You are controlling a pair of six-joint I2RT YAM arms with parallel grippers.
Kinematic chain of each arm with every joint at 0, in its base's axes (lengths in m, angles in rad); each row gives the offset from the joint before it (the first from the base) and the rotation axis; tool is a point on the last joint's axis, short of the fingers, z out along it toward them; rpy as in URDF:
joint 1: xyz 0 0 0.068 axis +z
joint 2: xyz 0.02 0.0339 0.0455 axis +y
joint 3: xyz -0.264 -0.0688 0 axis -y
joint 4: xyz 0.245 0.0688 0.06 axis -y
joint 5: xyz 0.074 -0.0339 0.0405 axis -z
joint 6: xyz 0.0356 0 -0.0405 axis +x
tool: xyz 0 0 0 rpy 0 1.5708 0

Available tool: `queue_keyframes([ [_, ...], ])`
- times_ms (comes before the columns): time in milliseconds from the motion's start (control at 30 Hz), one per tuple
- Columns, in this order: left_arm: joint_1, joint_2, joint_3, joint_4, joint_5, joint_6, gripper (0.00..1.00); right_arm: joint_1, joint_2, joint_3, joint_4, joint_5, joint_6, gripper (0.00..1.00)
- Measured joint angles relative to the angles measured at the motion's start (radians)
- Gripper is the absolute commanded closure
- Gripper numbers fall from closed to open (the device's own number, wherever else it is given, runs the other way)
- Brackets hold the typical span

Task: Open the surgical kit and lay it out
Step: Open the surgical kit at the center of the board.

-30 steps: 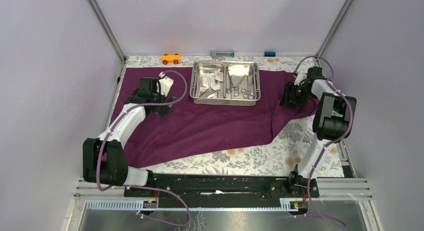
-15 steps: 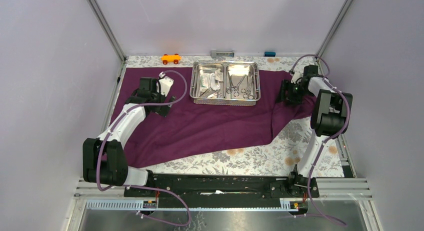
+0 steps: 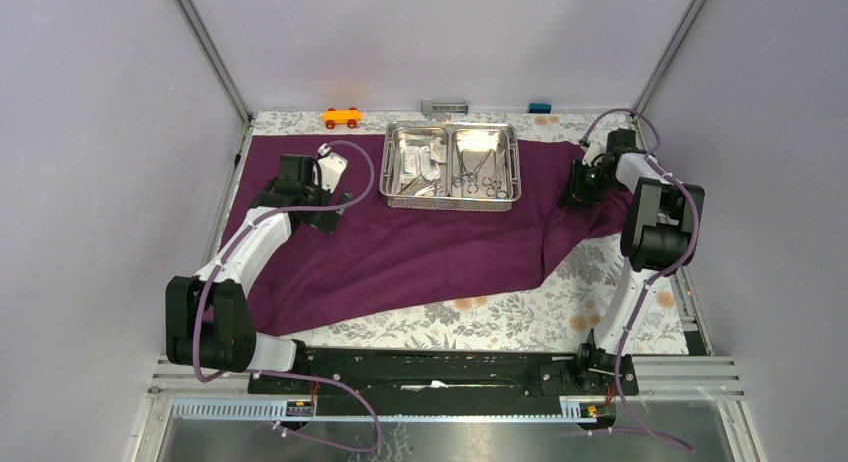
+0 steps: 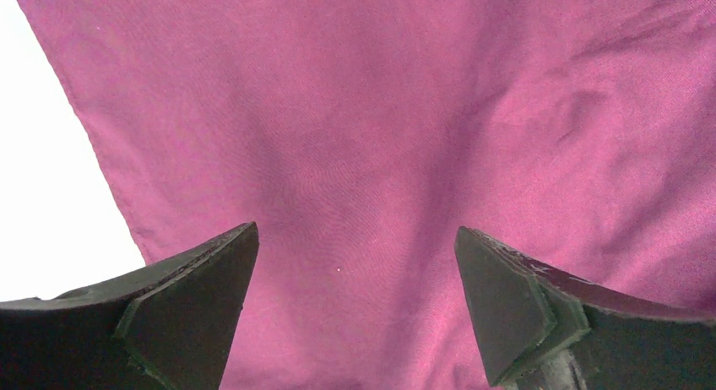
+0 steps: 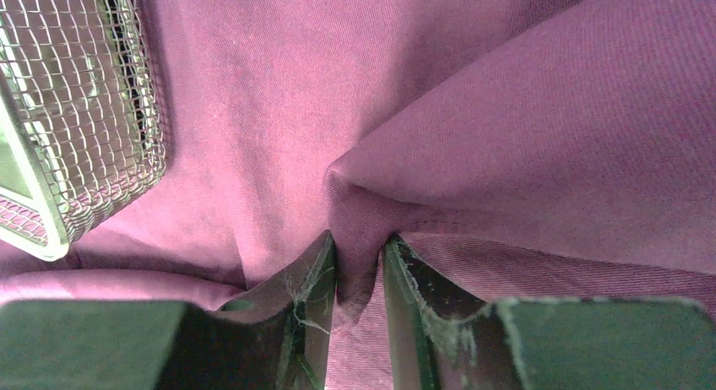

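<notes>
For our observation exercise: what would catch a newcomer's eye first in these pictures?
A dark purple cloth spreads across the flowered table, with a shiny steel tray of instruments at its far edge. At its right end the right gripper pinches a fold, while the left gripper stands open over the left side.

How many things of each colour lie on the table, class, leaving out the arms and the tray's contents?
Purple: 1, cloth
Silver: 1, tray
Orange: 1, toy car
Grey: 1, grey block
Blue: 1, blue block
Total: 5
</notes>
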Motion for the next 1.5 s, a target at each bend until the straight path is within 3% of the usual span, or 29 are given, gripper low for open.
queue_keyframes([
  [333, 0.0, 0.0, 0.0, -0.001, 0.0, 0.001, 0.01, 0.0, -0.047, 0.002, -0.031, 0.033, -0.032, 0.72],
  [567, 0.0, -0.003, 0.0, -0.001, 0.0, 0.007, 0.01, 0.0, -0.09, 0.028, -0.066, 0.071, -0.077, 0.95],
  [700, 0.0, -0.01, 0.0, -0.002, 0.0, 0.008, 0.01, 0.0, -0.113, 0.027, -0.097, 0.114, -0.111, 1.0],
  [1000, 0.0, -0.013, 0.002, -0.002, 0.002, 0.022, 0.01, 0.0, -0.293, -0.049, -0.192, 0.31, -0.257, 1.0],
  [1233, 0.0, -0.013, 0.012, -0.002, 0.024, 0.024, 0.01, 0.0, -0.546, -0.109, -0.321, 0.551, -0.402, 0.96],
  [1500, -0.001, -0.041, 0.024, -0.016, 0.063, 0.032, 0.01, 0.0, -0.879, -0.375, -0.387, 0.896, -0.554, 0.85],
])
